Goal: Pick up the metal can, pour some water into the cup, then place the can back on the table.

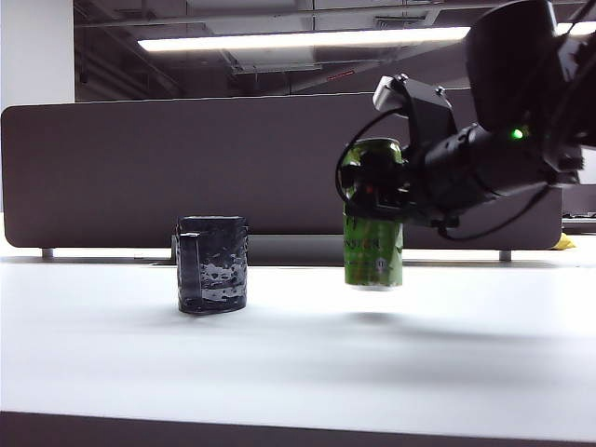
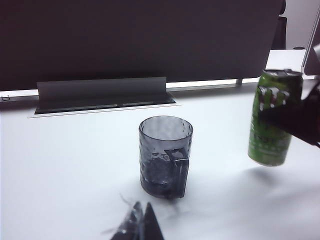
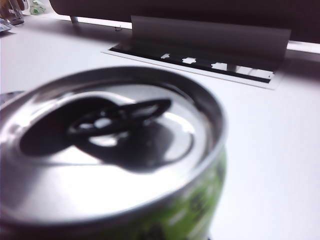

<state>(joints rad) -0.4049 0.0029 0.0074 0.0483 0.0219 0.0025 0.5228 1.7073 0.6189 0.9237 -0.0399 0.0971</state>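
The metal can (image 1: 374, 251), green with a silver top, hangs a little above the table (image 1: 279, 363), with its shadow beneath it. My right gripper (image 1: 377, 186) is shut on its upper half from the right. The right wrist view is filled by the can's lid (image 3: 110, 145), which hides the fingers. The cup (image 1: 212, 264), dark and dimpled, stands on the table to the can's left, well apart from it. In the left wrist view the cup (image 2: 165, 156) has its handle toward the camera and the can (image 2: 270, 135) leans slightly. My left gripper (image 2: 141, 222) is shut and empty, short of the cup.
A dark partition panel (image 1: 186, 168) runs along the back of the table. In front of it lies a cable slot with a raised flap (image 2: 102, 92). A small yellow thing (image 1: 563, 242) sits at the far right edge.
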